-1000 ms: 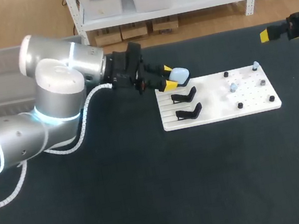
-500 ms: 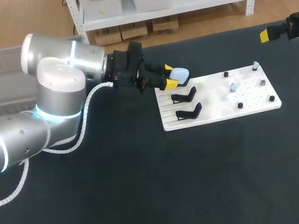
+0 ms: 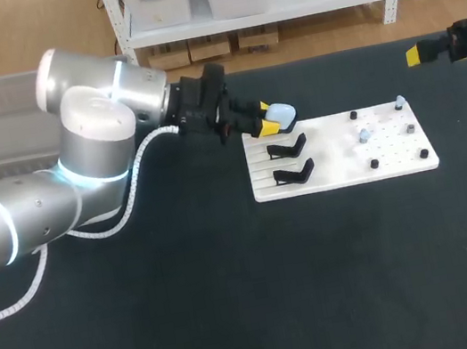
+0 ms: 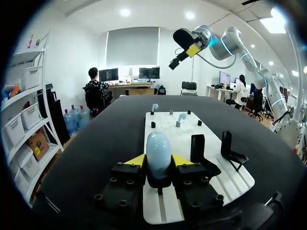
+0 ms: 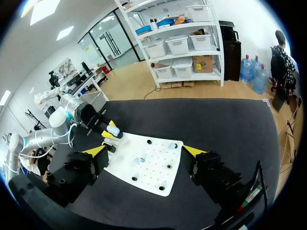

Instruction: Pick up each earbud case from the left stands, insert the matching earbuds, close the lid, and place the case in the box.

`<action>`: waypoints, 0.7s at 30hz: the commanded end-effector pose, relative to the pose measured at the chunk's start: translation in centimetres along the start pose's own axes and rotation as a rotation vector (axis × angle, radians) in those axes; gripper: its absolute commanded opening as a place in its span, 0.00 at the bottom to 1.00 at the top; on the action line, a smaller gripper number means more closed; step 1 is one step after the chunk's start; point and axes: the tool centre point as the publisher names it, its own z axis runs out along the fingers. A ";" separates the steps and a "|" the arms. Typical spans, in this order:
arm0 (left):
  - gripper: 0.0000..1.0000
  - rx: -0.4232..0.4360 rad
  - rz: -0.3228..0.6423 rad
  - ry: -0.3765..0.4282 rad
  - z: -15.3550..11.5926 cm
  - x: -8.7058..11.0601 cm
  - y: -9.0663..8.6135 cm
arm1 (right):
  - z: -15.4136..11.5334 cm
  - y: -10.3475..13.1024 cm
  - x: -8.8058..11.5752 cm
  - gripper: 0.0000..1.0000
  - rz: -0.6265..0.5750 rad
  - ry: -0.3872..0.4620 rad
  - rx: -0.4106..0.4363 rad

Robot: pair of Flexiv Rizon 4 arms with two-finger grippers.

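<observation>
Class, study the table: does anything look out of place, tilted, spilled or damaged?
Nothing stands out. The white board lies flat, its two empty black stands upright, and the left gripper grips the pale blue case squarely.

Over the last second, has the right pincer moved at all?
No. The right pincer sits at the same spot, off the far right corner of the white board.

Head camera looks down; both wrist cameras share the white board (image 3: 341,166)
</observation>
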 end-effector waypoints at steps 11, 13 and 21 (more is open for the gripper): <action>0.00 0.006 0.021 -0.016 -0.5 -0.8 -0.1 | 0.0 0.0 0.0 1.00 0.000 0.000 0.001; 0.00 0.000 0.023 -0.022 -0.8 -0.9 -0.3 | 0.0 0.0 0.0 1.00 0.000 0.000 0.001; 0.00 -0.013 0.023 -0.046 -1.1 -1.1 -0.7 | 0.0 0.0 0.0 1.00 0.000 0.000 0.001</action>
